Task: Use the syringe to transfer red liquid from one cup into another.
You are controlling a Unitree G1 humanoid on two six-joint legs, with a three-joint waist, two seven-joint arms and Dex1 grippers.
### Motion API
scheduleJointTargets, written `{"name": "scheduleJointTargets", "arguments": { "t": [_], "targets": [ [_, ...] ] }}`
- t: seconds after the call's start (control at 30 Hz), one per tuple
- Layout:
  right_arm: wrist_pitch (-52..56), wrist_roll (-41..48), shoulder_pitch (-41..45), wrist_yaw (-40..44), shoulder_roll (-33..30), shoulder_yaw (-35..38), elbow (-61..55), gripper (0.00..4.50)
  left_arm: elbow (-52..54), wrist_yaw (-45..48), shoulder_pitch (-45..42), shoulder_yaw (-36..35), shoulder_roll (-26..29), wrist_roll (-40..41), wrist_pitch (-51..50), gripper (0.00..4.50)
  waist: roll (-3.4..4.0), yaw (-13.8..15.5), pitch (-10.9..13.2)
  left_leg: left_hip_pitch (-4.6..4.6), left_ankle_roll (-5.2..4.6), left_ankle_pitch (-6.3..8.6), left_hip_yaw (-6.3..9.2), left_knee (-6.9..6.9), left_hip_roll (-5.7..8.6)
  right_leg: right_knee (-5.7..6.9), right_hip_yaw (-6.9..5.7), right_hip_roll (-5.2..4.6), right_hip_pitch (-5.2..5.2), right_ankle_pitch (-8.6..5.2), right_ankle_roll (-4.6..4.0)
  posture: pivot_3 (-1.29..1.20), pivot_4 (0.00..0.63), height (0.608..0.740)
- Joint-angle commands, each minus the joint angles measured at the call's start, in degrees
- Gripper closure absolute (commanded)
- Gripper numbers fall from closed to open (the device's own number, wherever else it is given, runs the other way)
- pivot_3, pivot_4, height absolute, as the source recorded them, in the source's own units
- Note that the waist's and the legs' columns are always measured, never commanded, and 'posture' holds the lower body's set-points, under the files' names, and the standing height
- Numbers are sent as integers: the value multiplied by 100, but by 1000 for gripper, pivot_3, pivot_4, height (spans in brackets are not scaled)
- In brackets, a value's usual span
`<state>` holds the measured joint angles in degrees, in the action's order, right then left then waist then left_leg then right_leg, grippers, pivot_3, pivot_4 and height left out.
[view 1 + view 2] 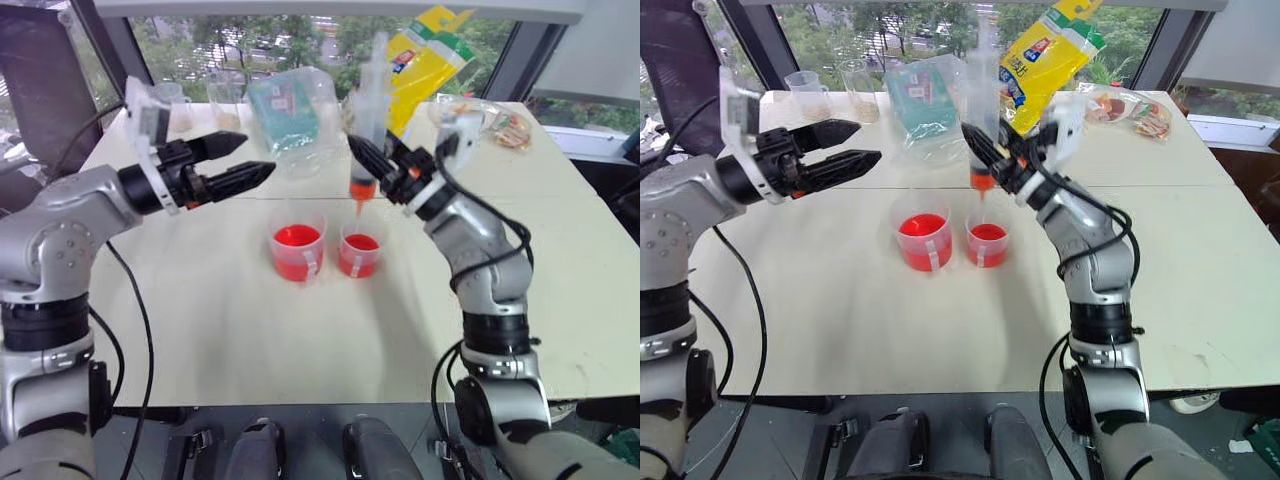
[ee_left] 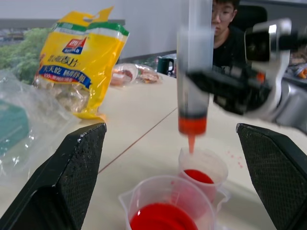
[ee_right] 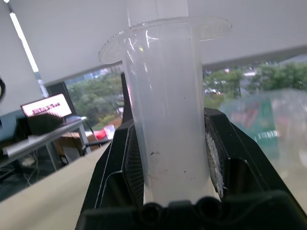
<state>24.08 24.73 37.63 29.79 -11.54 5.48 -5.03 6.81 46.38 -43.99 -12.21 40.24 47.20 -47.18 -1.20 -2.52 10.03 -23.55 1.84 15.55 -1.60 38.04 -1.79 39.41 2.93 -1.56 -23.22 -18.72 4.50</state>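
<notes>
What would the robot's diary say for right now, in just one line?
right tool: shut on syringe | syringe: upright, tip over small cup | left tool: open, holding nothing | big cup: red liquid inside

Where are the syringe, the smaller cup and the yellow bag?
syringe [image 2: 193,103], left wrist view, clear barrel.
smaller cup [image 1: 359,256], left eye view, its front wall.
yellow bag [image 1: 1045,55], right eye view, printed front.

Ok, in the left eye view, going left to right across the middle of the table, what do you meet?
Left hand, open → larger cup of red liquid → smaller cup with the syringe above it → right hand, shut on the syringe.
</notes>
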Motion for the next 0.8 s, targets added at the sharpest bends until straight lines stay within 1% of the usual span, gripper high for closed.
{"name": "scheduleJointTargets", "arguments": {
  "t": [0.03,0.2,0.4,0.53,0.8],
  "targets": [
    [-518,-269,-252,18,-2,-225,-272,3136,-283,131,-600,162,-256,-138,326,26,-1,14,0,0,0,0,2,2,0,0,-1,1,2,0,0,0,150,740],
    [-776,-455,-518,25,-49,-399,-249,3136,-767,347,-1272,508,-773,-278,483,26,-1,11,0,-1,0,0,-1,4,0,-1,-1,5,1,0,0,0,150,740],
    [-835,-498,-588,-18,-91,-428,-262,3136,-1445,727,-1771,977,-1324,-633,755,26,-1,7,0,0,3,-2,0,4,-1,0,-1,9,0,0,0,0,150,740],
    [-828,-512,-597,-36,-118,-430,-308,3136,-1772,976,-1929,1130,-1537,-839,926,26,0,-3,0,0,4,-2,-1,5,-1,0,0,11,0,0,0,0,150,740],
    [-783,-517,-596,-79,-146,-448,-412,3136,-2373,1299,-2221,1197,-1888,-1148,1172,26,-1,12,0,-1,4,-3,-1,6,0,-1,0,11,0,0,0,0,150,740]
  ]
}}
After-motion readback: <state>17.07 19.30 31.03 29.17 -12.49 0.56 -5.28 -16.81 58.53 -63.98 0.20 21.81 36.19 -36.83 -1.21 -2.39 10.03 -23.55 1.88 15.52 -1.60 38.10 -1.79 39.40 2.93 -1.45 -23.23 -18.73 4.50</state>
